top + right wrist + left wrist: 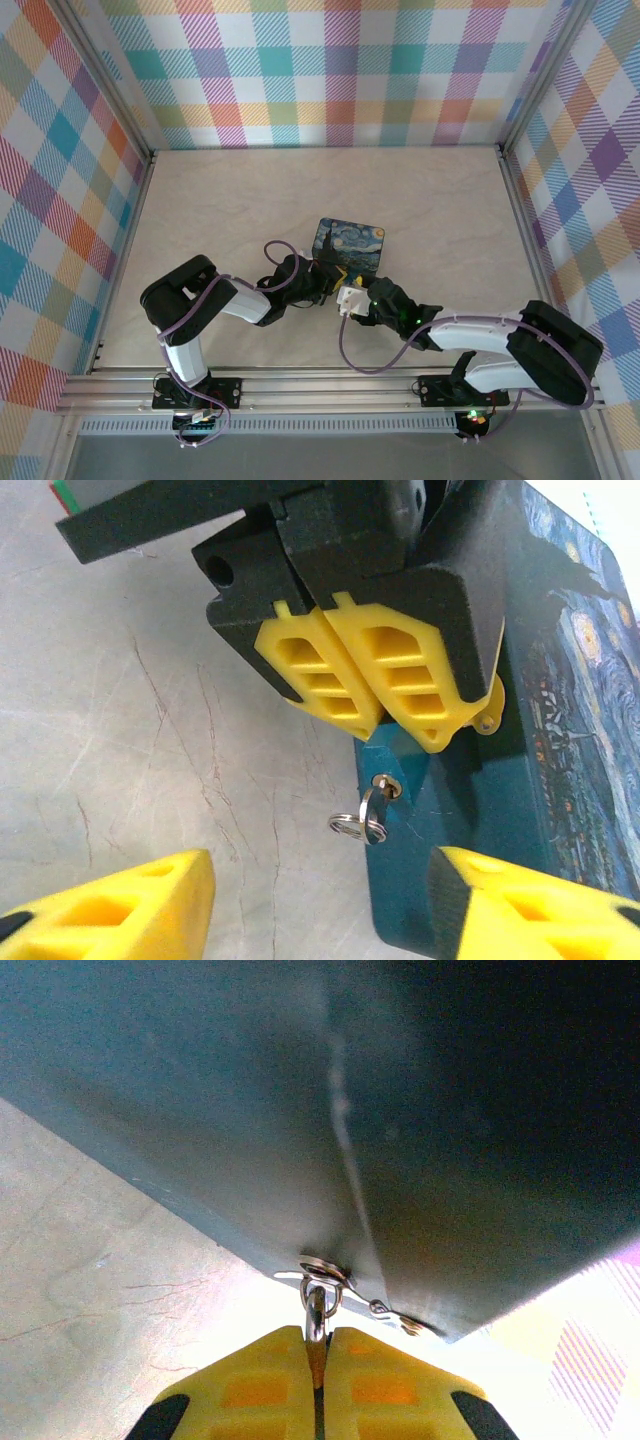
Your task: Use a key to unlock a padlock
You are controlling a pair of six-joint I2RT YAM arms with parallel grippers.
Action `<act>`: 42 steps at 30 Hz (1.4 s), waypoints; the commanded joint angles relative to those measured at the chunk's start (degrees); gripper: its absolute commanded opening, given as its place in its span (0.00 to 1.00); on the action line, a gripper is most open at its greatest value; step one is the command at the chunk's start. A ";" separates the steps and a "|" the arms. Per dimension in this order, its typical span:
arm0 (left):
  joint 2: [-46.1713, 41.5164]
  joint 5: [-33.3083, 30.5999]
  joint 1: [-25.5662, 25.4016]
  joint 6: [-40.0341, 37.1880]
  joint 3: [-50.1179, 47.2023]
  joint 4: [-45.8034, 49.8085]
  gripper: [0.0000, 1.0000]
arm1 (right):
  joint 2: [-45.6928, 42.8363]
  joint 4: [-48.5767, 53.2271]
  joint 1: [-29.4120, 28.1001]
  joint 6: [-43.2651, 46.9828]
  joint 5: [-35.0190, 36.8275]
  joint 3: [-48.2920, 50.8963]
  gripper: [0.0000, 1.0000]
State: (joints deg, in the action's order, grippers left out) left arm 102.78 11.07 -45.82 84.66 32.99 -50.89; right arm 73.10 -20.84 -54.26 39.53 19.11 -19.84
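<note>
Right pincer [320, 875] hangs with fingers apart. Key [384, 786] and ring [358, 826] sit ahead in gap, untouched, lined up, by my reading, for pinch and turn. Left pincer [397, 730] has fingers together, tips down at padlock [405, 815], likely bracing it against twist. Padlock lies near middle of counter [120, 730], slightly toward near edge, tight against painted tin [580, 680]. Key sits in keyhole, facing right pincer.

Blue-and-yellow night-sky tin [350, 243]; pastel plaid walls [340, 70]; cream marbled table [300, 190]
</note>
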 commanded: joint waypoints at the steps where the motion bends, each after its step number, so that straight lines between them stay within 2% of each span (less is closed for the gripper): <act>1: -0.57 0.88 0.37 0.77 1.55 -0.09 0.00 | 0.80 -2.35 -0.41 -0.92 0.49 -1.98 0.54; 27: -0.26 1.23 0.38 1.03 1.55 -0.08 0.00 | 3.53 -5.87 -0.41 -2.44 3.43 -3.15 0.20; 34: -0.21 1.21 0.36 1.11 1.45 -0.07 0.00 | 4.08 -5.75 -0.41 -2.95 5.03 -3.54 0.01; 42: -0.37 1.14 0.36 1.12 1.37 0.01 0.00 | 4.33 -5.39 -0.43 -4.17 6.96 -4.23 0.00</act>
State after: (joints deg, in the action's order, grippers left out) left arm 102.78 11.40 -45.67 85.49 33.56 -50.70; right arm 76.90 -24.58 -54.43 37.08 24.34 -22.17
